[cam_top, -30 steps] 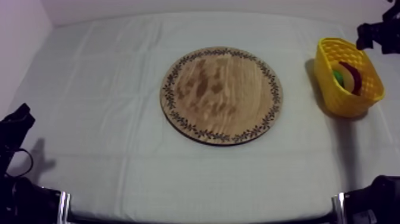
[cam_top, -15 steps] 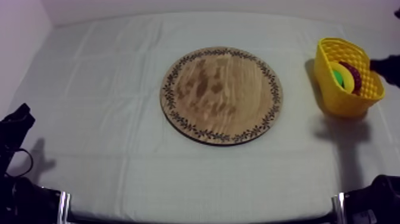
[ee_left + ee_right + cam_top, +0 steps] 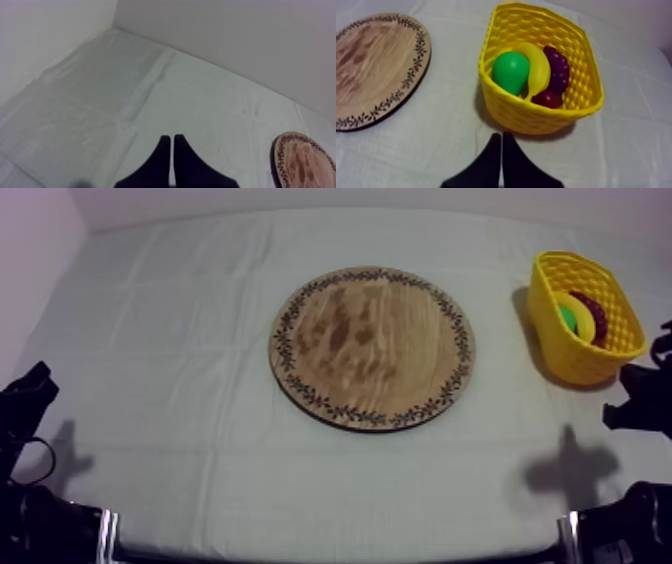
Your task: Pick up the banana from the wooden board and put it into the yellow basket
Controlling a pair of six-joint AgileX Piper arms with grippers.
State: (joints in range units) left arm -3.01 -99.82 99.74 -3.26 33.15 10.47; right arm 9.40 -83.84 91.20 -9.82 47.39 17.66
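Observation:
The banana lies inside the yellow basket between a green pear and a bunch of dark grapes, with a small red fruit in front. The basket stands at the table's right. The round wooden board lies bare in the middle; its rim shows left of the basket. My right gripper is shut on nothing, just in front of the basket; its arm is low at the right edge. My left gripper is shut over bare cloth, and rests at the lower left.
The board's edge shows off to the side of my left gripper. The table's back meets a pale wall. Grey-white cloth lies open between board and basket and all along the front.
My right arm has drawn back from above the basket toward the lower right edge. Its fingers have closed. The fruit in the basket has not moved.

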